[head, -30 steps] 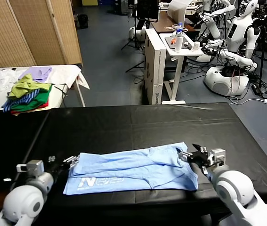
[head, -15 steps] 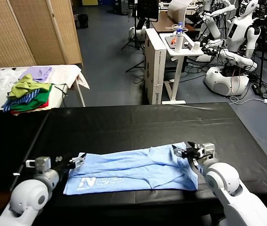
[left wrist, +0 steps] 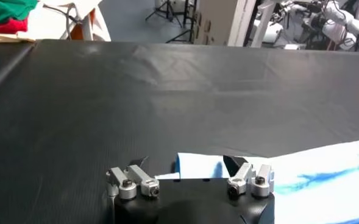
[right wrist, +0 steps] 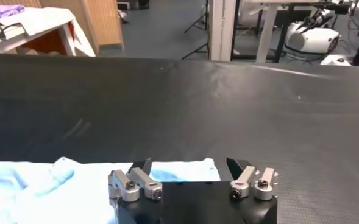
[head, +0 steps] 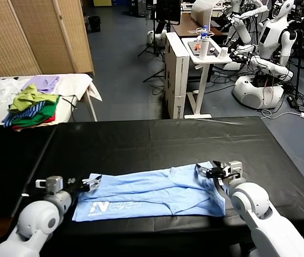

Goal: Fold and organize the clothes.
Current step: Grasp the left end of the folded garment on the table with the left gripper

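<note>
Two end effectors are down at the T-shirt's far corners, one at each end of the garment. The light blue T-shirt (head: pixel 152 194) lies flat and lengthwise across the near half of the black bench (head: pixel 157 142), already folded into a long band, white lettering showing near its left end.

Left end effector (head: pixel 91 183): at roughly 9 o'clock from the shirt's centre, fingers spread apart, straddling the far left corner. In the left wrist view the blue corner sits right between the two dark fingertips (left wrist: pixel 235 164), and no pinch shows yet.

Right end effector (head: pixel 205 171): at about 2 o'clock from the shirt's centre, also standing open, with the far right edge of the cloth between its tips in the right wrist view (right wrist: pixel 189 165). Nothing is held.

Judgement: the symmetric placement fits a paired grasp of the two far corners, so the long edge can be lifted evenly and brought over toward the near edge. Gripping both ends together should keep the band from skewing.

Risk: the fabric is thin and lies flat on the bench, so a tip may close above a layer or catch only one.

At 10 o'clock, well apart on a side table (head: pixel 76 83), sits a heap of coloured garments (head: pixel 31 110) with a lilac cloth (head: pixel 44 82) behind it.
</note>
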`<state>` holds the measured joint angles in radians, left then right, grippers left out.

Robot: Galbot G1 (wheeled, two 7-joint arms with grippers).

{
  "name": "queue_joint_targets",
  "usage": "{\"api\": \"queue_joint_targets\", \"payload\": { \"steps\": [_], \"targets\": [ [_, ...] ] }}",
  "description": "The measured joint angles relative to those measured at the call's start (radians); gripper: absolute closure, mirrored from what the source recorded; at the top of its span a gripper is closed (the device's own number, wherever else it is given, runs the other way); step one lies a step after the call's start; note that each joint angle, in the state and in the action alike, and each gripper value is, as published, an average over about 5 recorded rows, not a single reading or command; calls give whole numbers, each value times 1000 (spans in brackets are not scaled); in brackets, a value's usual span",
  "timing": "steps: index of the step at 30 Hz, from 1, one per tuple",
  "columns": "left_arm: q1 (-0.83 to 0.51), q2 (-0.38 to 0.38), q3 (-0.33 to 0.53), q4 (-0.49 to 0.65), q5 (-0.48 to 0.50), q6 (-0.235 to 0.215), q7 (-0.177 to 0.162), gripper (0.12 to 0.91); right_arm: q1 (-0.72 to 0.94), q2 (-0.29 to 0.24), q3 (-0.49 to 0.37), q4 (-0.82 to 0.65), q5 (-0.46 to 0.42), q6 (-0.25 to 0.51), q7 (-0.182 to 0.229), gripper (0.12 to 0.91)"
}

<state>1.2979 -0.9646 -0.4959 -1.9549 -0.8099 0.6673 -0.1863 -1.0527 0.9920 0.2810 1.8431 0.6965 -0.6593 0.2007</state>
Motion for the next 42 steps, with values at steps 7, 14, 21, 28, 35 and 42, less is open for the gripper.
{"api": "queue_joint_targets", "payload": {
  "steps": [7, 14, 21, 28, 35, 42],
  "targets": [
    [7, -3, -3, -1, -9, -1, -3, 637, -3, 13, -3, -10, -13, 4, -8, 585],
    [30, -7, -16, -21, 20, -12, -2, 887, -13, 28, 7, -24, -34, 29, -6, 877],
    [58, -21, -36, -41, 58, -25, 5, 886, -24, 50, 22, -40, -61, 55, 4, 884],
    [77, -30, -46, -44, 85, -35, 11, 886, -37, 55, 37, -33, -62, 63, -14, 882],
    [95, -55, -62, -68, 128, -52, 14, 804, -88, 34, 91, 31, -61, 66, -57, 598],
    [163, -91, -116, -136, 182, -68, 18, 369, -169, 14, 179, 132, -55, 75, -71, 168]
  ]
}}
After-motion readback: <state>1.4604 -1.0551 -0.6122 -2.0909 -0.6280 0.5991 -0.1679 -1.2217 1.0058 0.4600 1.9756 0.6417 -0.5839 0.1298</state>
